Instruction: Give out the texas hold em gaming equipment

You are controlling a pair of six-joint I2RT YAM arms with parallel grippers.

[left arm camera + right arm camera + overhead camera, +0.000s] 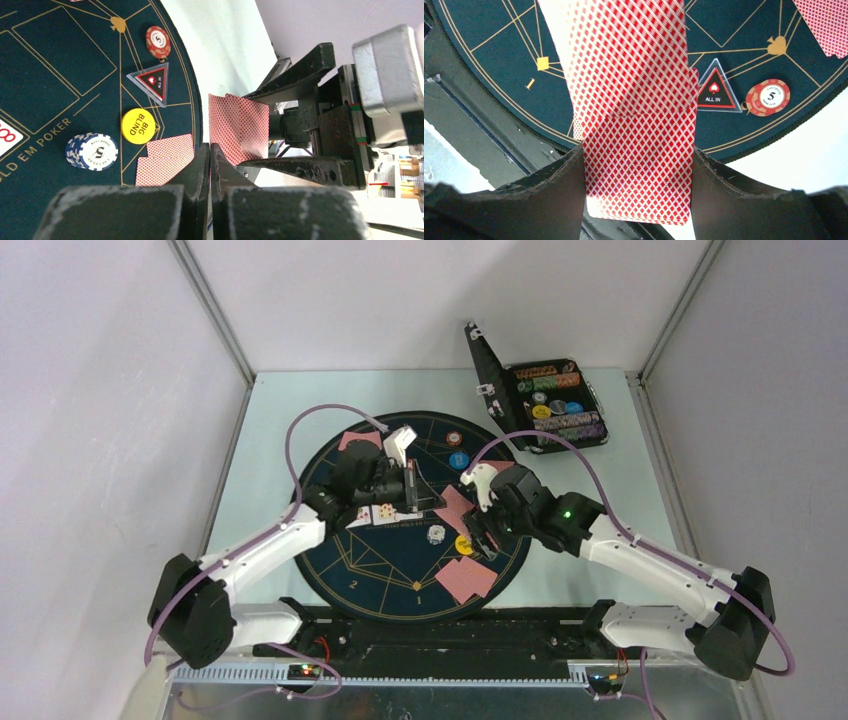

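My right gripper [639,152] is shut on a deck of red-backed playing cards [639,185] above the mat's right half. The deck's top card [624,60] is slid partly off it toward the left arm. My left gripper [210,147] is shut with a thin card edge pinched between its jaws, right beside the deck [240,125]. On the mat lie a yellow Big Blind disc [138,126], a blue-white chip stack [92,151], a triangular All In marker [152,82], a red chip [158,42] and two face-down cards [165,160].
The round dark-blue mat [380,570] fills the table's middle. Face-up cards [375,512] lie under the left wrist, and more face-down cards [465,580] lie at the mat's near edge. The open black case [550,405] with chips stands at the back right.
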